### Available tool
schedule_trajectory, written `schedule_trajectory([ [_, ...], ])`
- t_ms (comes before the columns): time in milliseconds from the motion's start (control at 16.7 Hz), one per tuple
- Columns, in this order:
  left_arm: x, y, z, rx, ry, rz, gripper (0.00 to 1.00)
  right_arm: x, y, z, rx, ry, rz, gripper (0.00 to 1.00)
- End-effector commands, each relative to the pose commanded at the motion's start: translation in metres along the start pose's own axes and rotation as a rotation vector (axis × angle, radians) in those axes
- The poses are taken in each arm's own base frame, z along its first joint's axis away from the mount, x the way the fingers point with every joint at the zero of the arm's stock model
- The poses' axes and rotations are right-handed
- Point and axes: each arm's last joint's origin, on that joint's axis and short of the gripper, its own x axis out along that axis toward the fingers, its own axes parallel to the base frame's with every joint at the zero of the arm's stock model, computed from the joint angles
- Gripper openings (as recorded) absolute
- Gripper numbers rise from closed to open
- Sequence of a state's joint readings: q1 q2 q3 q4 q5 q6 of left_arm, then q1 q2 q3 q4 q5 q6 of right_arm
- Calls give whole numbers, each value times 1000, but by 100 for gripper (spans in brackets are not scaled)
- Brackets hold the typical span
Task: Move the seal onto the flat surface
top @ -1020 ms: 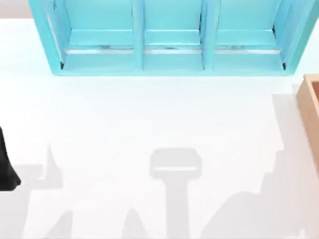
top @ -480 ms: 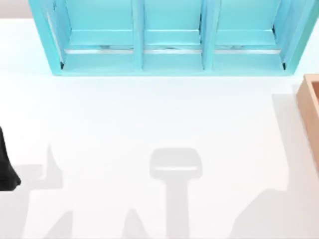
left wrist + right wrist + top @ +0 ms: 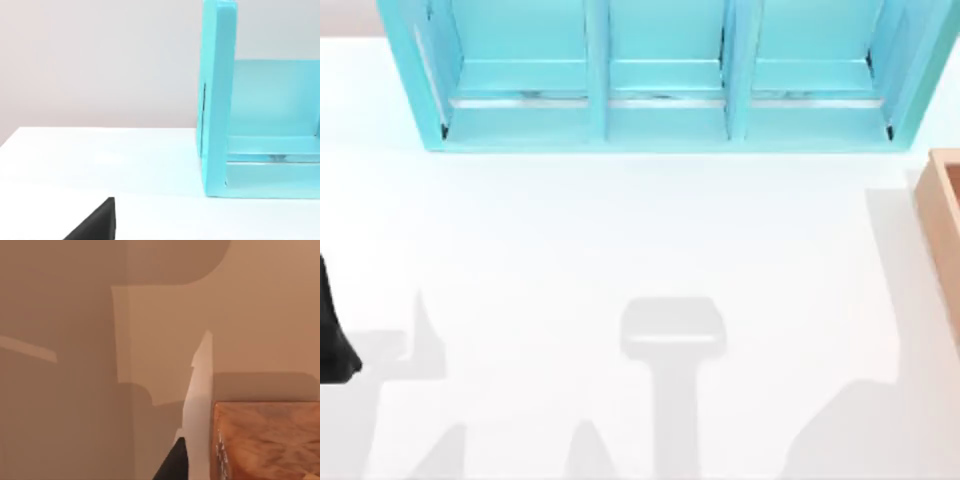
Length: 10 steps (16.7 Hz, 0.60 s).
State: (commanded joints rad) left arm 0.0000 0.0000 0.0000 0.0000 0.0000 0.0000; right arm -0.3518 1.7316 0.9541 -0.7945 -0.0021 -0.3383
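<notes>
Two wrist views differ: left gripper (image 3: 96, 221) faces turquoise shelf (image 3: 218, 100), right gripper (image 3: 173, 463) a wooden box (image 3: 265, 440); cannot tell either's grasp.

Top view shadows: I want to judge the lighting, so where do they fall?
Top view: soft grey shadows lie on the tabletop along the near edge, and another beside the wooden box. Right wrist view: warm, tan-tinted, hard-edged shadows beside that box. Left wrist view: even light on the turquoise shelf.
</notes>
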Motion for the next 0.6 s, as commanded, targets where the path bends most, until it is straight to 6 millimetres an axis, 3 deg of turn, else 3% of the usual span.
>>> schedule_trajectory([
  [300,0,0,0,0,0,0,100,0,0,0,0,0,0,2],
  [600,0,0,0,0,0,0,100,0,0,0,0,0,0,0],
])
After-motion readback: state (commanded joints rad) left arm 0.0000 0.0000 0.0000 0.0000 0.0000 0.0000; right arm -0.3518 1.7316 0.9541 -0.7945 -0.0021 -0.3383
